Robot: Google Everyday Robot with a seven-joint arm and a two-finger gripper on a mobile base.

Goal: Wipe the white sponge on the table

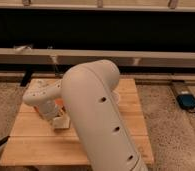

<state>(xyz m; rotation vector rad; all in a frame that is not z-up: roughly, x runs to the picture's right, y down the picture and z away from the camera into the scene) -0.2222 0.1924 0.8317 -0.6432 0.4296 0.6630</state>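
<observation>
The light wooden slatted table [133, 107] fills the middle of the camera view. My big cream-coloured arm [98, 115] covers much of it from the front. My gripper [58, 119] reaches down at the table's left side, at the end of the wrist [38, 95]. A small off-white pad, the white sponge [62, 123], lies flat on the table right under the gripper's tip. I cannot tell whether the gripper touches it. A bit of an orange thing [59, 103] shows behind the gripper, mostly hidden by the arm.
A long low beam [156, 57] runs behind the table in front of a dark wall. A blue device [189, 101] with a cable lies on the speckled floor at the right. A thin upright rod [54, 65] stands at the table's back left edge.
</observation>
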